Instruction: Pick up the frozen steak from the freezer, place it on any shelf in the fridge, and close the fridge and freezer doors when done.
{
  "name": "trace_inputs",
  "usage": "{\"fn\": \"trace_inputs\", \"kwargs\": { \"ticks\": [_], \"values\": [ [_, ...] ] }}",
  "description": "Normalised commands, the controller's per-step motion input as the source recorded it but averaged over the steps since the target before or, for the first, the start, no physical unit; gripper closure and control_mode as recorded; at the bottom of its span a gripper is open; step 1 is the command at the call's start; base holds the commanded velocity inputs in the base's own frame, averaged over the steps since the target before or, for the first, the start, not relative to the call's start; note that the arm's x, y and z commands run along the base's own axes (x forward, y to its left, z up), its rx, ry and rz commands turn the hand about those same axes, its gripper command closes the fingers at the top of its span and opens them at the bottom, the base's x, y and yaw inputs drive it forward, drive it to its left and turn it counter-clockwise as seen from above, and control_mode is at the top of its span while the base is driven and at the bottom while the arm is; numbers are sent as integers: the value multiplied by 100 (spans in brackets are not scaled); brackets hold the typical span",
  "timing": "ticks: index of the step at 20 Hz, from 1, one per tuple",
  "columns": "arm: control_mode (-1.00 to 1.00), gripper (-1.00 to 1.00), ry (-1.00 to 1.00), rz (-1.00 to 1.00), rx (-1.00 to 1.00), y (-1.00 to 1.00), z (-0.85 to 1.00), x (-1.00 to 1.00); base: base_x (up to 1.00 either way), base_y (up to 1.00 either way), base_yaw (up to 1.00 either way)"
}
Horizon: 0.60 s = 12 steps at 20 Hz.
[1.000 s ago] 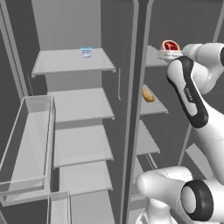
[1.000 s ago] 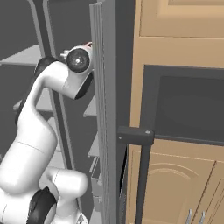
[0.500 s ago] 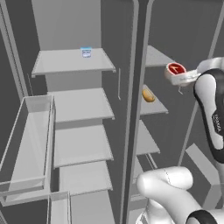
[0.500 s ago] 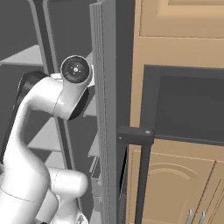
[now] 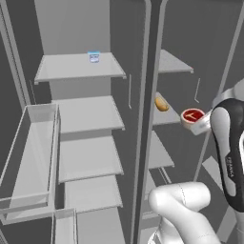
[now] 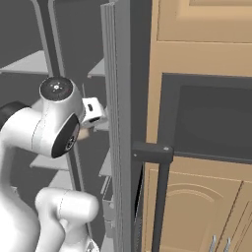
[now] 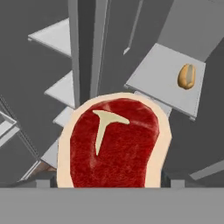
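Grey side-by-side appliance [image 5: 151, 57] stands open. Tool [image 5: 199, 123] grips flat red, pale-rimmed frozen steak [image 5: 192, 116], now lowered clear of freezer shelves [image 5: 174, 62]; fridge transfer remains.

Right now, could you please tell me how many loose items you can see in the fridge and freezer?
3: a blue-white cup on the fridge's top shelf, an orange-brown lump on a freezer shelf, and the frozen steak at the pincer, off the shelves. Others may be hidden.
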Motion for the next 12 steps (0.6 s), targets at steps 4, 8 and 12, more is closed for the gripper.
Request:
{"fn": "trace_inputs", "kwargs": {
  "ticks": [4,8,12],
  "values": [
    [-100,100,2,3,-5,5,0,-3,0,0,0],
    [-100,100,0,7,-1,36,0,-35,0,0,0],
    [100,100,0,0,0,0,0,0,-24,72,1]
  ]
}}
